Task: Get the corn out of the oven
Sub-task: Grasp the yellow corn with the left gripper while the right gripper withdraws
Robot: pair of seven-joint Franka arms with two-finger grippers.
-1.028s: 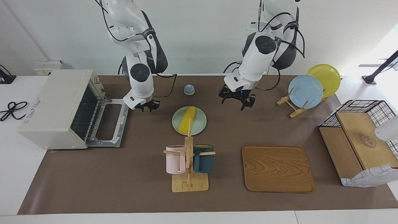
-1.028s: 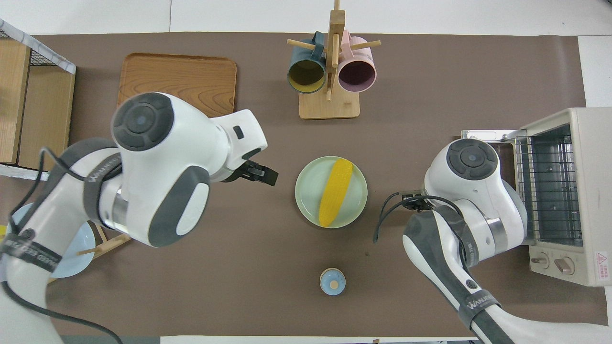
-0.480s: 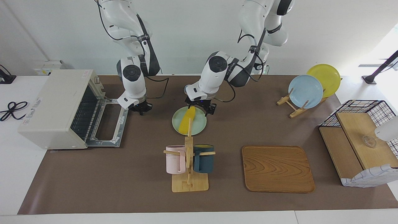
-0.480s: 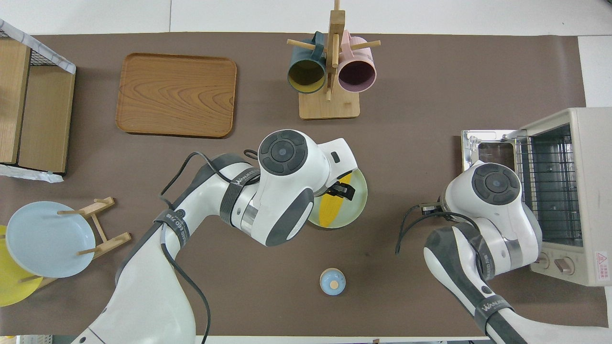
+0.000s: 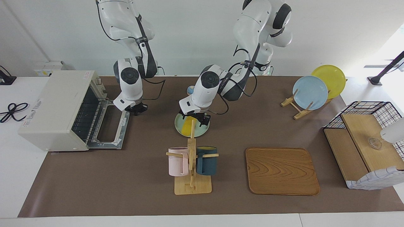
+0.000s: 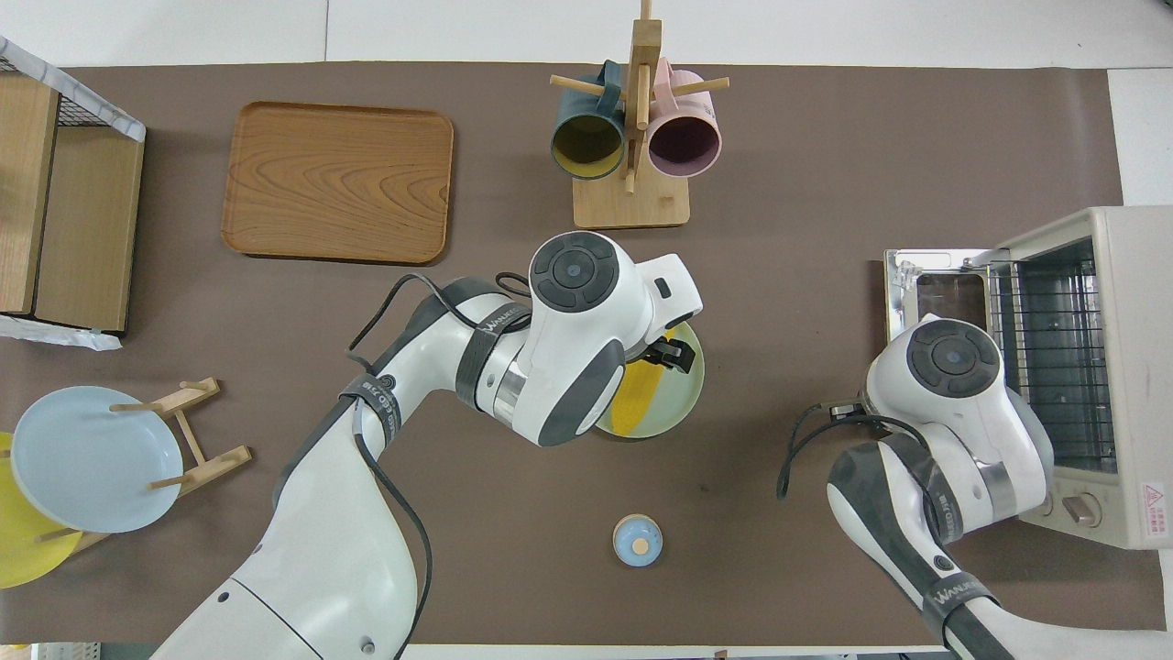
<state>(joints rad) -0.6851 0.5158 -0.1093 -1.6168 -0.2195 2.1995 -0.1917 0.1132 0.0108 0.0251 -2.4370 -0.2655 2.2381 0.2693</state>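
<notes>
The yellow corn (image 5: 188, 126) (image 6: 632, 410) lies on a pale green plate (image 5: 204, 128) (image 6: 689, 394) mid-table, outside the oven. My left gripper (image 5: 194, 119) (image 6: 658, 353) is open and low over the corn's end nearer the mug rack, its hand hiding part of the corn. The cream oven (image 5: 56, 107) (image 6: 1113, 367) stands at the right arm's end with its door (image 5: 110, 127) (image 6: 935, 280) folded down; nothing shows on its wire rack. My right gripper (image 5: 135, 110) hangs shut by the door's edge nearest the robots. In the overhead view its own wrist covers it.
A mug rack (image 5: 192, 164) (image 6: 632, 137) with a pink and a dark blue mug stands farther out than the plate. Beside it lies a wooden tray (image 5: 281, 170). A small blue knob (image 6: 637, 539), a plate stand (image 5: 311, 93) and a wire basket (image 5: 366, 148) are also on the table.
The left arm swung across to the green plate and came down over the corn. The right gripper drifted toward the oven door.
</notes>
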